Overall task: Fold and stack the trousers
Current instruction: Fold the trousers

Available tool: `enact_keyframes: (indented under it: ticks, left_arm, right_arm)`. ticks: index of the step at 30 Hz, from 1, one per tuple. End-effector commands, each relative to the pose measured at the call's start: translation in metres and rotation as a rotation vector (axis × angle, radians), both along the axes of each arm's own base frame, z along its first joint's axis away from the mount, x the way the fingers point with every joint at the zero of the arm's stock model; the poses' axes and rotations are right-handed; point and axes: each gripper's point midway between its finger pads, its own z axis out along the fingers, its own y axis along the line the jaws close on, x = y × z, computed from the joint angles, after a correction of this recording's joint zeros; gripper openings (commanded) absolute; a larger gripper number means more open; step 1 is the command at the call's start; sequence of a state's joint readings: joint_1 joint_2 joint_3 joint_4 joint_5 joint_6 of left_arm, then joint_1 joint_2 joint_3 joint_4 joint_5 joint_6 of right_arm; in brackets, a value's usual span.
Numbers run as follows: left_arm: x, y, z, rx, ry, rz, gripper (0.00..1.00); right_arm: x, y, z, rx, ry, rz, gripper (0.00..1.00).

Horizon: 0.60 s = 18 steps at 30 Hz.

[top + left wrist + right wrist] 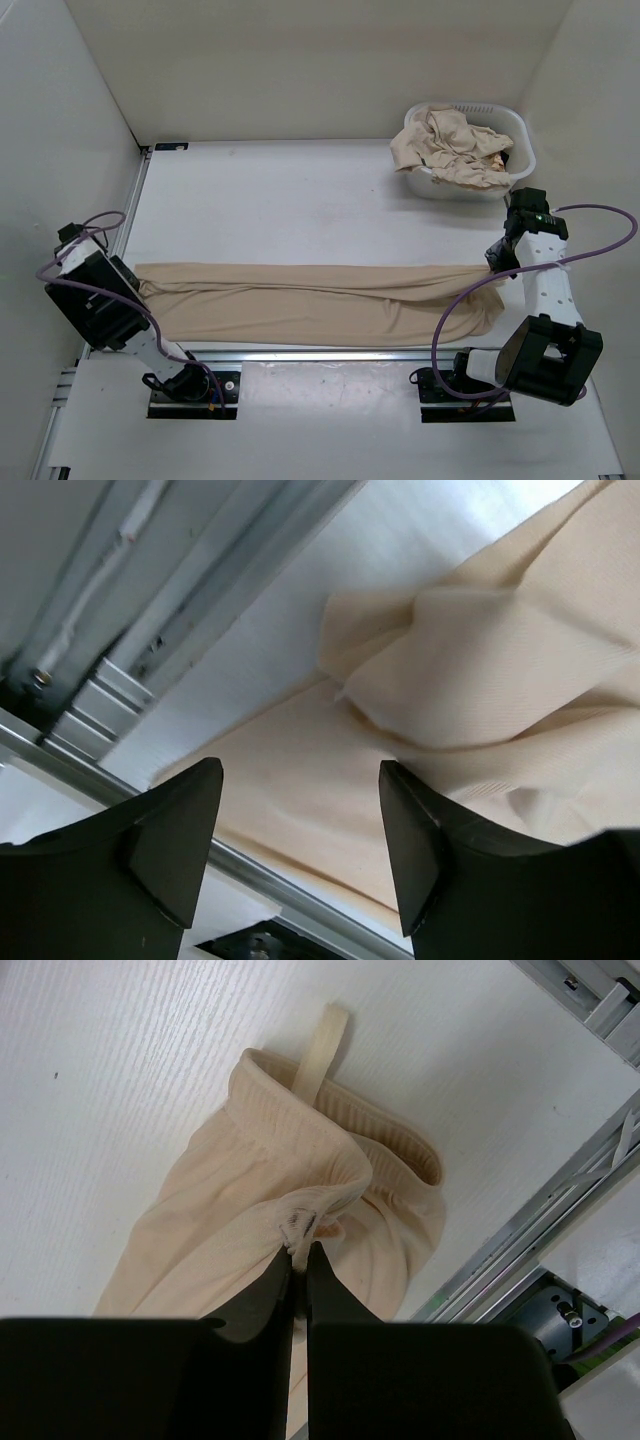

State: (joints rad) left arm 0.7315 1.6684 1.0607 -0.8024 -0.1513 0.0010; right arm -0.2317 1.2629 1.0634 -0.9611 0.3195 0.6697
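trousers (320,300) – pale beige, drawn out long and fairly flat on the bench (300,200), nearer than the basket (527,150), running from just below it far off to its left. the ribbed waistband (380,1130) and a flat tie (322,1045) are at the basket-side end. right arm (545,285) bends over that end, right jaws closed, pinching waistband cloth. left arm (100,300) leans over the end farthest from the basket, left jaws spread wide – gripping nothing. the basket holds crumpled beige clothes (450,150).
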Motion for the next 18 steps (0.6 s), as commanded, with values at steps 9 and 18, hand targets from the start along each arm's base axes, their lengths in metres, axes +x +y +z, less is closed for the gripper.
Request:
enact_keyframes:
  ticks: [9,18]
  left_arm:
    - [0.015,-0.005,0.001,-0.037,-0.15,0.001,0.71]
    - [0.039,-0.006,0.006,-0.06,-0.214,-0.039,0.7]
  right_arm:
    - [0.001,-0.007,0.012,-0.044,-0.04,0.004,0.0]
    - [-0.001,-0.007,0.011,-0.041,-0.031,0.004,0.0]
